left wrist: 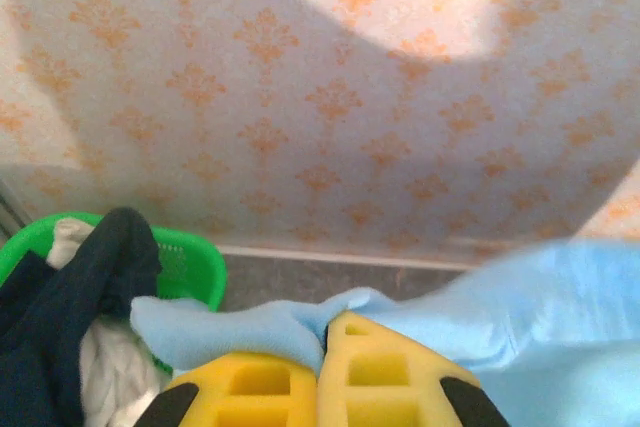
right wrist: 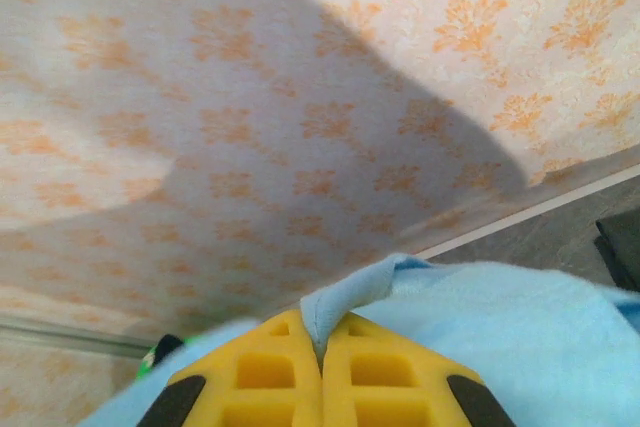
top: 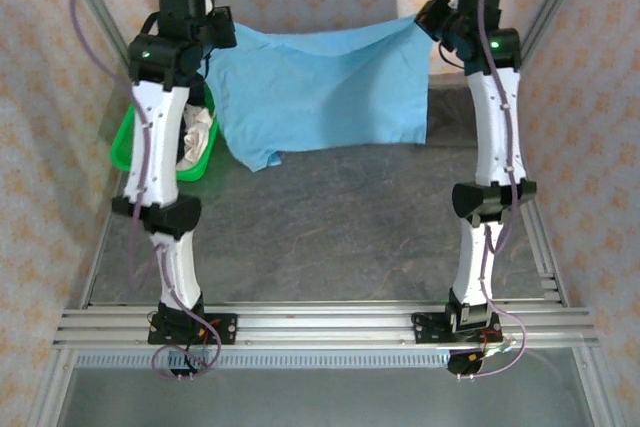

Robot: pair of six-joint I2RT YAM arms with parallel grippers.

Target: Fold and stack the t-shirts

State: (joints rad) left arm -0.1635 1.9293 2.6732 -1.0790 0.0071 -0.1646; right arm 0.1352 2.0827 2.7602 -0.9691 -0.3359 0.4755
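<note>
A light blue t-shirt [top: 320, 92] hangs spread between my two raised arms at the back of the table. My left gripper [left wrist: 326, 332] is shut on one top corner of the t-shirt [left wrist: 250, 332], the cloth pinched between its yellow fingers [left wrist: 385, 372]. At the other top corner my right gripper [right wrist: 322, 335] is shut on a fold of the same t-shirt [right wrist: 500, 337]. The shirt's lower edge trails onto the grey tabletop [top: 330, 217]. In the top view the left gripper [top: 213, 35] and right gripper [top: 428, 19] stand high near the back wall.
A green plastic basket [top: 128, 137] sits at the back left under my left arm, with white and dark shirts [left wrist: 60, 337] heaped in it. Patterned walls [left wrist: 320, 97] close in the back and sides. A dark item [right wrist: 622, 247] lies at the right edge.
</note>
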